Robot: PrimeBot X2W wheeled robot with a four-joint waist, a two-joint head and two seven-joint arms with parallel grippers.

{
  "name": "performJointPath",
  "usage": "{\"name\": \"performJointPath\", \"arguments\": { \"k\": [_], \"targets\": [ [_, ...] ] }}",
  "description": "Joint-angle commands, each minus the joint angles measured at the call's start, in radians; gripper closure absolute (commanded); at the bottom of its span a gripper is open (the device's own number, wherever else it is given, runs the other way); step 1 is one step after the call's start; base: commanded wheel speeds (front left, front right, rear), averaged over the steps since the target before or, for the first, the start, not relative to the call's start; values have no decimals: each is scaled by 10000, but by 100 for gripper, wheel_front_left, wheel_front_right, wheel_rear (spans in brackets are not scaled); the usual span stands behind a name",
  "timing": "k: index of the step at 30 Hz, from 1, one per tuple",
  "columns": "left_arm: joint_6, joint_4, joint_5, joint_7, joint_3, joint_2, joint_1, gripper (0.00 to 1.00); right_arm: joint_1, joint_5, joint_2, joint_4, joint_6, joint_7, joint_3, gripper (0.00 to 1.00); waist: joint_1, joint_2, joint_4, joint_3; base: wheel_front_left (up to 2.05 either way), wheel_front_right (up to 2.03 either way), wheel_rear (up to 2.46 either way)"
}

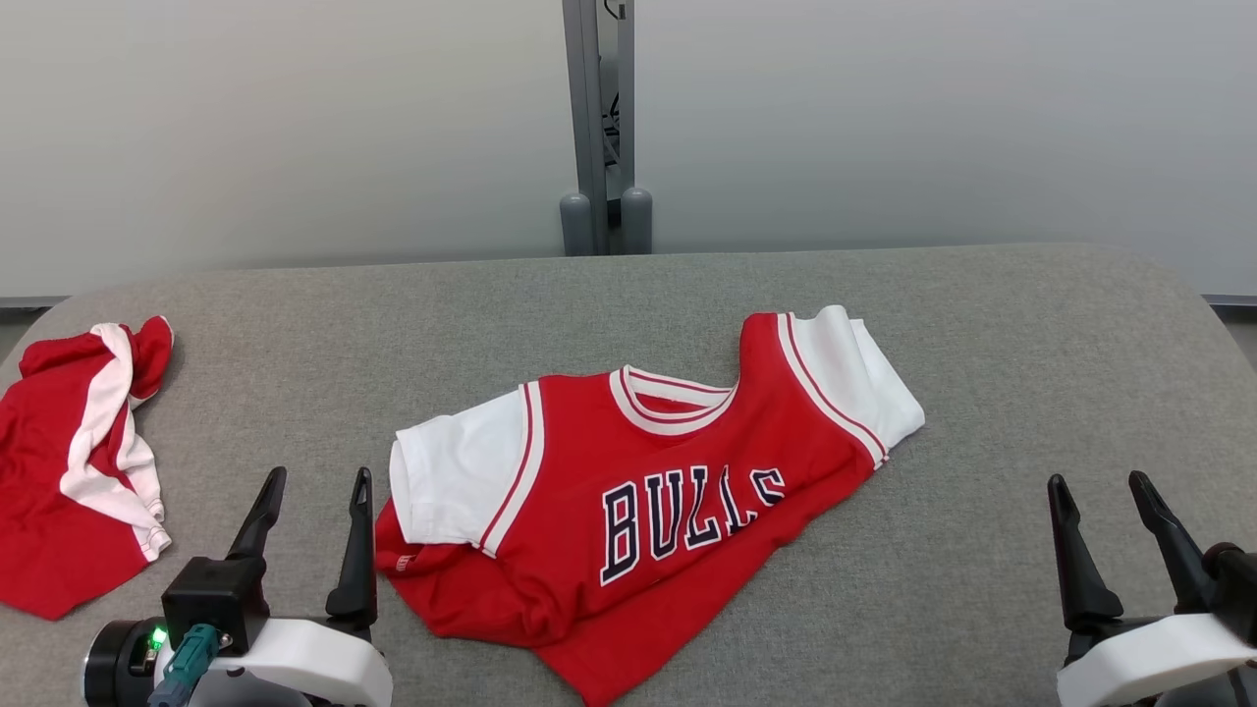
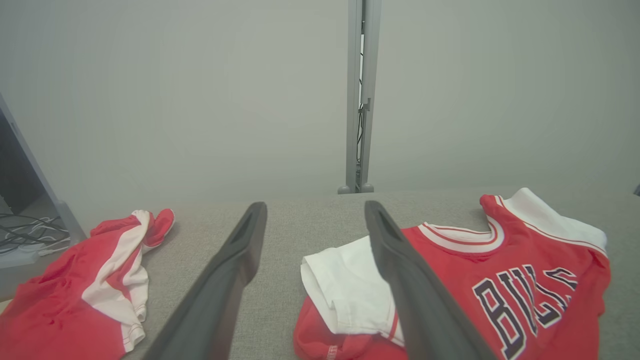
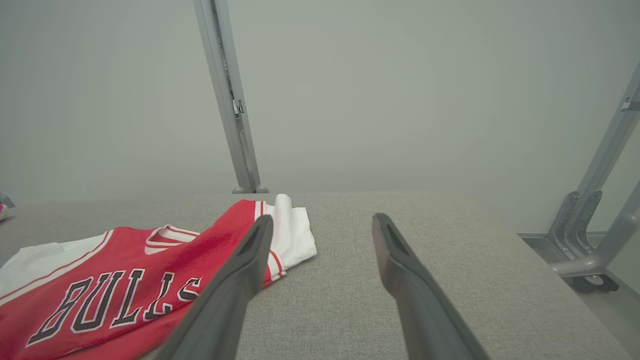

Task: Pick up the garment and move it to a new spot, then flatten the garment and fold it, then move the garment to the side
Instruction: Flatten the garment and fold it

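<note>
The garment (image 1: 668,491) is a red jersey with white sleeves and dark "BULLS" lettering, lying rumpled and slanted in the middle of the grey padded table (image 1: 982,324). Its lower hem is bunched and folded under toward the near edge. My left gripper (image 1: 320,476) stands open just left of the jersey's left sleeve, touching nothing. In the left wrist view the left gripper (image 2: 315,206) frames that sleeve of the jersey (image 2: 500,270). My right gripper (image 1: 1098,481) is open at the lower right, well clear of the jersey. In the right wrist view the right gripper (image 3: 322,218) has the jersey (image 3: 100,280) to its left.
A second red cloth with a white stripe (image 1: 79,462) lies crumpled at the table's left edge, also seen as the red cloth (image 2: 90,280) in the left wrist view. A grey post (image 1: 599,128) stands behind the table. A metal frame (image 3: 600,225) stands off the right end.
</note>
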Motion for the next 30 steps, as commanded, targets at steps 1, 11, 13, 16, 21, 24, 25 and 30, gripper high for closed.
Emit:
{"name": "performJointPath", "arguments": {
  "k": [1,11,13,16,21,24,25,30],
  "targets": [
    [49,-27,-45,32,-3,31,67,0,149,-66,-9,-75,2,57,-39,0,0,0,4,-2,0,0,0],
    [-65,-62,150,178,-368,35,-32,0,84,-42,85,-197,2,135,8,0,0,0,2,-3,0,0,0],
    [-304,-25,205,498,-794,-61,-119,0,64,-29,90,-188,2,133,27,0,0,0,8,21,0,0,0],
    [-620,42,176,785,-1309,-288,-253,0,44,-20,95,-172,2,134,48,0,0,0,12,56,0,0,0],
    [-1363,764,7,1540,-2579,-1077,-309,0,-77,19,115,-149,2,147,200,0,0,0,-133,198,0,0,0],
    [-1457,1208,-132,1722,-2818,-1363,-202,0,-116,50,121,-127,2,134,292,0,0,0,-220,287,0,0,0],
    [-1454,1351,-173,1775,-2861,-1398,-139,0,-140,52,121,-120,2,134,324,0,0,0,-252,327,0,0,0],
    [-1490,2020,-554,1649,-2731,-1614,80,0,-246,120,142,-114,2,55,343,0,0,0,-358,509,0,0,0]
  ]
}}
